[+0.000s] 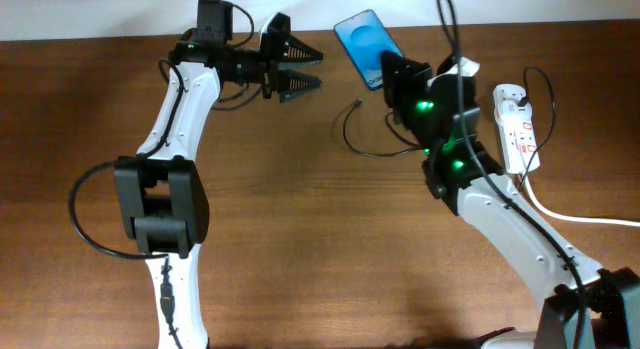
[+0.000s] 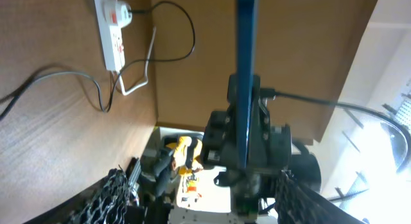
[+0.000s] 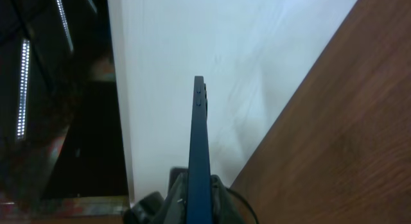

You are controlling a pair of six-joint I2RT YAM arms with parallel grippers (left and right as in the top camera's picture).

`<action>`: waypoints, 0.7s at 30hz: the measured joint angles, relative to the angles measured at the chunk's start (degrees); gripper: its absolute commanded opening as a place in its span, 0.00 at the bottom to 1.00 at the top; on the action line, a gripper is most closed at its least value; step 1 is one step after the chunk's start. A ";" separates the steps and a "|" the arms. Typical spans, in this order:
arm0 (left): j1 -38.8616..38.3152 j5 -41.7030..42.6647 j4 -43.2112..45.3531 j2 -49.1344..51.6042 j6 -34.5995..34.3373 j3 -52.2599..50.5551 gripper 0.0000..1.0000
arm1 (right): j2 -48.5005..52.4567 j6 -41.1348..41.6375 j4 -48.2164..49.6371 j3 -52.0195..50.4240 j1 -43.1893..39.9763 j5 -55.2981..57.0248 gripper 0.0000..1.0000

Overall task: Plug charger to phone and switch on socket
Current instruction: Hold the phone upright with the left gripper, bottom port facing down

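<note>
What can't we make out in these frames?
Slim blue-screened black smartphone: charging port hidden by right hand overhead; edge-on in both wrist views.
White elongated power strip: red switch position too small, overhead and left wrist.
Thin black charger cable: plug tip too small overhead.

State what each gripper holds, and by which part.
The right gripper grips the phone by one short end; the left gripper holds nothing.

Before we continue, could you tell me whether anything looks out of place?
The phone is gripped in the right end effector, apparently lifted, while the charger cable's free end lies loose on the table.
</note>
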 measured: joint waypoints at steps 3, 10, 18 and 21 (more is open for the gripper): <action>-0.85 -2.78 12.85 0.02 -10.71 -0.02 0.74 | 1.90 0.42 3.10 0.04 2.40 2.54 0.04; -6.71 -10.56 32.09 0.02 -30.97 0.00 0.61 | 5.38 1.18 1.70 3.30 2.97 3.61 0.04; -7.34 -17.18 41.51 0.02 -43.43 -0.04 0.25 | 5.46 7.67 2.03 4.22 3.54 5.05 0.04; -7.52 -18.53 45.75 0.02 -45.62 -0.07 0.24 | 5.42 9.86 2.71 5.01 3.85 5.73 0.04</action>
